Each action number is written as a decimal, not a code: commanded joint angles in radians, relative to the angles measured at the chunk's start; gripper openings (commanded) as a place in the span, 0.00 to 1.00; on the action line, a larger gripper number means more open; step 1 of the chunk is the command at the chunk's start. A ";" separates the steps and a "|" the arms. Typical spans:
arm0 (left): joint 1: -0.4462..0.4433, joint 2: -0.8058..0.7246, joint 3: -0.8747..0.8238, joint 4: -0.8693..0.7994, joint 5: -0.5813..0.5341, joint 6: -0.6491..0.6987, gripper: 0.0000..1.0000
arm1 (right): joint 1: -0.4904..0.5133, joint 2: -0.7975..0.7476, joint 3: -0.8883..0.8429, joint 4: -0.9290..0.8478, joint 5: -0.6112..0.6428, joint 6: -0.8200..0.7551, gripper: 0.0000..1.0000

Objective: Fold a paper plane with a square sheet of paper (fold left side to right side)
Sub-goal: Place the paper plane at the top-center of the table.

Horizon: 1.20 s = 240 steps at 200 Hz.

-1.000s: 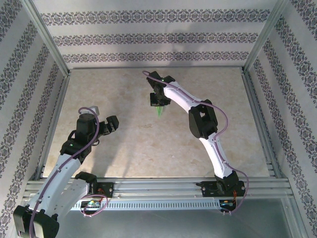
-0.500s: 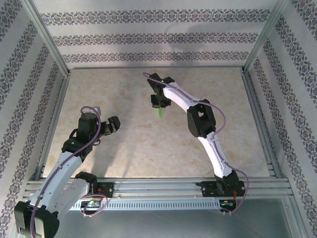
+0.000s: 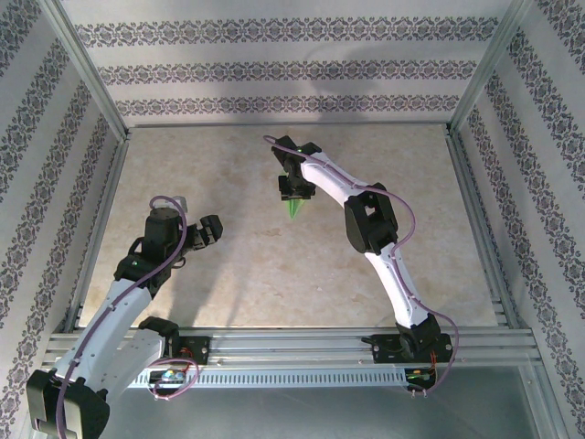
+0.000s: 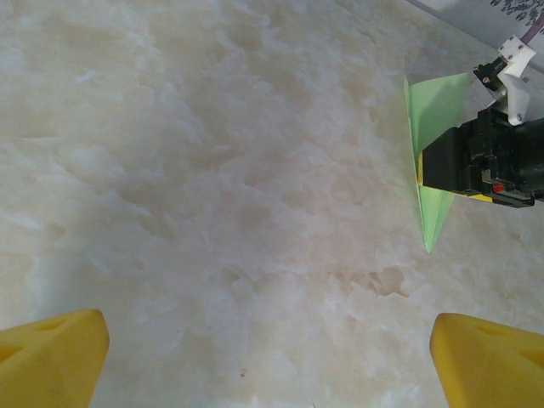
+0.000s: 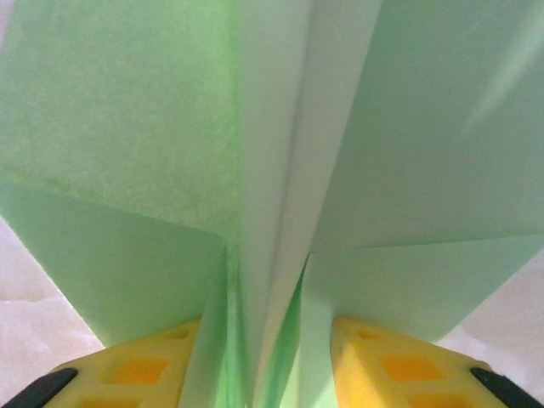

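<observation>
Paper plane [image 4: 432,212] | matte pale green, pointed dart | table [image 4: 212,212] marbled beige

The paper plane [image 3: 293,209] lies on the table [image 3: 274,274] a little beyond its middle, toward the far edge, with its tip pointing at the near edge. The right gripper [image 3: 292,190] stands over the plane's rear part, on the far side of the tip, with the centre fold between its two fingers [image 5: 144,367] and a wing spread to either side. The left gripper [image 3: 190,218] hangs over the left half of the table, well apart from the plane and nearer the near edge than the plane is.
</observation>
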 commanded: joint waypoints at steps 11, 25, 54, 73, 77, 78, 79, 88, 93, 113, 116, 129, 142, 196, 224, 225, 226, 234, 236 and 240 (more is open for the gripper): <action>0.017 0.000 0.022 -0.024 -0.006 0.037 0.97 | -0.005 0.011 -0.021 -0.010 -0.004 -0.013 0.45; 0.018 0.000 0.023 -0.027 -0.009 0.040 0.97 | -0.005 0.002 -0.039 -0.003 -0.009 -0.019 0.48; 0.018 0.000 0.028 -0.033 -0.012 0.045 0.97 | -0.007 -0.015 -0.083 0.016 -0.020 -0.037 0.52; 0.017 0.000 0.030 -0.037 -0.014 0.047 0.97 | -0.009 -0.028 -0.103 0.019 -0.018 -0.048 0.53; 0.017 0.000 0.031 -0.038 -0.015 0.046 0.97 | -0.009 -0.031 -0.107 0.020 -0.017 -0.050 0.53; 0.017 0.000 0.031 -0.038 -0.015 0.047 0.97 | -0.009 -0.032 -0.107 0.020 -0.017 -0.051 0.53; 0.018 0.000 0.031 -0.038 -0.014 0.046 0.97 | -0.009 -0.033 -0.108 0.020 -0.016 -0.051 0.54; 0.018 0.000 0.029 -0.037 -0.014 0.046 0.97 | -0.009 -0.040 -0.116 0.024 -0.017 -0.055 0.55; 0.017 0.000 0.029 -0.037 -0.014 0.046 0.97 | -0.009 -0.043 -0.117 0.024 -0.015 -0.060 0.56; 0.017 0.001 0.031 -0.037 -0.016 0.047 0.97 | -0.008 -0.058 -0.119 0.024 -0.005 -0.076 0.59; 0.018 0.003 0.030 -0.037 -0.016 0.049 0.97 | -0.007 -0.061 -0.120 0.023 -0.002 -0.078 0.59; 0.018 0.006 0.033 -0.037 -0.018 0.049 0.97 | -0.008 -0.074 -0.120 0.024 0.005 -0.087 0.61; 0.018 0.008 0.037 -0.037 -0.018 0.051 0.98 | -0.006 -0.086 -0.120 0.023 0.010 -0.087 0.61; 0.017 0.020 0.056 -0.040 -0.017 0.056 0.98 | -0.004 -0.126 -0.116 0.011 0.006 -0.054 0.61; 0.017 0.021 0.062 -0.041 -0.018 0.055 0.98 | 0.002 -0.150 -0.127 0.015 0.013 -0.032 0.61; 0.017 0.022 0.061 -0.041 -0.018 0.054 0.98 | 0.003 -0.151 -0.127 0.015 0.013 -0.031 0.61; 0.017 0.022 0.061 -0.041 -0.018 0.054 0.98 | 0.003 -0.152 -0.128 0.015 0.013 -0.031 0.61; 0.018 0.021 0.065 -0.043 -0.016 0.055 0.98 | 0.005 -0.159 -0.131 0.015 0.013 -0.024 0.61; 0.017 0.021 0.065 -0.043 -0.016 0.055 0.98 | 0.006 -0.161 -0.133 0.015 0.012 -0.023 0.61; 0.017 0.021 0.066 -0.044 -0.018 0.056 0.98 | 0.008 -0.165 -0.135 0.015 0.012 -0.021 0.61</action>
